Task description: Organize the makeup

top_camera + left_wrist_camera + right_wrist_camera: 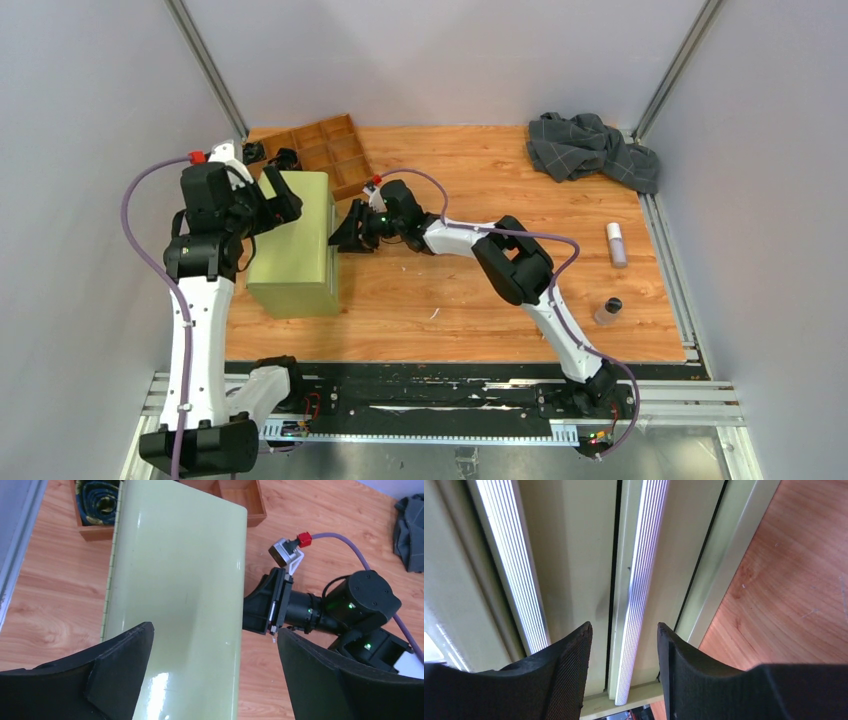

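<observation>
Of the makeup, a white-pink tube (pixel 617 244) lies on the table at the right. A black-capped bottle (pixel 608 310) stands nearer the front edge. My left gripper (pixel 275 195) (pixel 215 630) hovers wide open over the top of a pale green drawer cabinet (pixel 292 245) (pixel 180 580) and holds nothing. My right gripper (pixel 345 232) (pixel 624 627) is pressed up to the cabinet's front. Its fingers stand open on either side of a ribbed silver drawer handle (pixel 639 580), with a gap on each side. The other makeup is out of view.
A wooden divided tray (pixel 325 150) (pixel 235 500) sits behind the cabinet, with a dark patterned item (pixel 97 497) in one compartment. A grey checked cloth (pixel 590 148) is bunched at the back right. Grey walls close in three sides.
</observation>
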`<act>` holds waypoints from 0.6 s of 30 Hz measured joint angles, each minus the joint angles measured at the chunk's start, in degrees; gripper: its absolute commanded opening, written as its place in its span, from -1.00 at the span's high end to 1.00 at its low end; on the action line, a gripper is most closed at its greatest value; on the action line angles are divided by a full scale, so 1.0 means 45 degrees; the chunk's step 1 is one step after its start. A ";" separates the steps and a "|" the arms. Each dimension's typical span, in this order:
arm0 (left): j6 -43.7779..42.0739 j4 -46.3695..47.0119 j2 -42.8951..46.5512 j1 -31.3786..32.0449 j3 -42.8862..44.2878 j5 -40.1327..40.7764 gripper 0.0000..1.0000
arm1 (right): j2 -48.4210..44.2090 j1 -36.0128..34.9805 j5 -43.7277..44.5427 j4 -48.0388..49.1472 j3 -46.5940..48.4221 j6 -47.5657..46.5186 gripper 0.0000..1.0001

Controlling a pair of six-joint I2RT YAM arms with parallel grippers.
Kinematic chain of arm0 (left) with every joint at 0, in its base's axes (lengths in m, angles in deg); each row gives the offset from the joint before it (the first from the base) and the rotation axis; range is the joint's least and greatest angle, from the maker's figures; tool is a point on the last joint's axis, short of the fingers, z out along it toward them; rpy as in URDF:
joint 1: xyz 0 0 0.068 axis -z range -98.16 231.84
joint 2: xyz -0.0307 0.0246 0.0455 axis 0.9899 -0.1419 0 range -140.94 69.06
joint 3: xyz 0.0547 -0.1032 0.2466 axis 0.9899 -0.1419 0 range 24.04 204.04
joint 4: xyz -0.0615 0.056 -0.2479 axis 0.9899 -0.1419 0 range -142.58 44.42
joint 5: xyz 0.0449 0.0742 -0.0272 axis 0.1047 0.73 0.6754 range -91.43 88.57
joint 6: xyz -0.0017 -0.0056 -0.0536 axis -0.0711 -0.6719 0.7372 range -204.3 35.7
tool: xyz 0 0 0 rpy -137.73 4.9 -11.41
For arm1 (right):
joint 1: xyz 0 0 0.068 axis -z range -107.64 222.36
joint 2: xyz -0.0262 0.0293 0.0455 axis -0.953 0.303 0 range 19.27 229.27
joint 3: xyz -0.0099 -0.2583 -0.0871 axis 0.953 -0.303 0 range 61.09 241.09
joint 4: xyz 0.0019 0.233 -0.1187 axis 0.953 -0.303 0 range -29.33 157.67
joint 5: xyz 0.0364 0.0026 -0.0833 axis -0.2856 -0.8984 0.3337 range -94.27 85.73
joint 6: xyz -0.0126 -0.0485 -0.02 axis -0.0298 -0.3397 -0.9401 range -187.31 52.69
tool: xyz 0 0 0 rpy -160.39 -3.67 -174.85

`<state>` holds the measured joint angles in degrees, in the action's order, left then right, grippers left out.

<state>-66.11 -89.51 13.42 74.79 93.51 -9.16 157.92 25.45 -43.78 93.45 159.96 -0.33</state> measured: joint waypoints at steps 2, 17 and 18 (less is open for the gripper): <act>0.0000 -0.0151 -0.0010 0.0248 -0.0010 0.0136 -0.96 | 0.0160 0.0000 -0.0029 0.0039 0.0097 0.0126 0.06; 0.0073 -0.0641 -0.0622 0.1044 -0.0194 0.0442 -0.96 | 0.1171 0.0000 -0.0461 0.2322 0.0257 0.1826 0.79; 0.0097 -0.0641 -0.0627 0.1054 -0.0194 0.0442 -0.96 | 0.1175 0.0000 -0.0495 0.2317 0.0257 0.1904 0.93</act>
<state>-65.67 -92.39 10.60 79.54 92.64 -7.17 163.21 25.45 -46.01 103.88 161.12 8.24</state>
